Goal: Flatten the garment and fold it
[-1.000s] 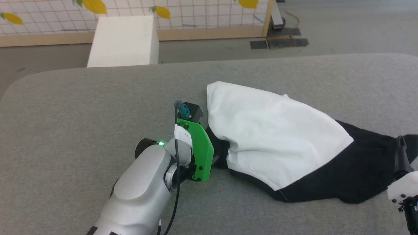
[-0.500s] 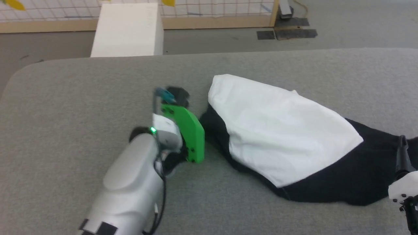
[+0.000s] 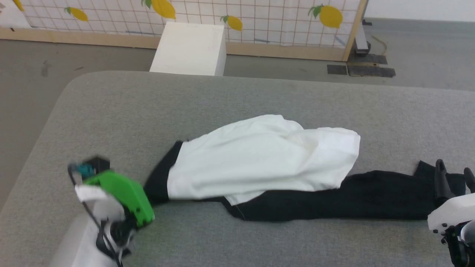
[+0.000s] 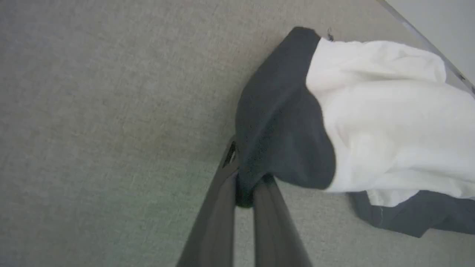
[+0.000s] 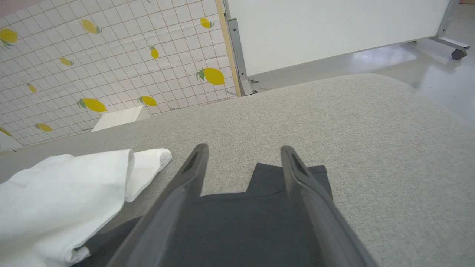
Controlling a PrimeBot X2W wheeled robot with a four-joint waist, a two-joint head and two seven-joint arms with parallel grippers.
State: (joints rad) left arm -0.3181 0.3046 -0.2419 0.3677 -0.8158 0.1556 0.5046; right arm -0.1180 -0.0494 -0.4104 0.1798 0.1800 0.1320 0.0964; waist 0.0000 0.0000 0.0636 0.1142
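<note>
Right, starting at the left: my left hand (image 4: 246, 181) sits low over the near-left part of the surface (image 3: 259, 96), with the green bracket (image 3: 122, 196) at its wrist. Its two fingers are pinched tight on the end of a black sleeve (image 4: 278, 122), with dark cloth bunched between them.

The garment (image 3: 259, 163) lies across the middle of the surface in a long line from left to right. Its white body is crumpled and doubled over on itself, and black fabric runs out from under it on both sides.

At the lower right, my right hand (image 3: 454, 174) points away from me with its fingers spread wide, holding nothing. It is placed over the end of the other black sleeve (image 3: 371, 196), and the cuff edge shows between the fingers in the right wrist view. I cannot tell whether the fingers touch the cloth.

The surface is grey woven fabric with rounded corners. Past its far edge is grey floor (image 3: 55, 66), with a white box (image 3: 189, 48) standing close to the surface. Behind the box is a wood-framed grid panel (image 3: 259, 18) printed with yellow lemons. Right of that stands a plain white board (image 5: 334, 29) on a wheeled metal frame.
</note>
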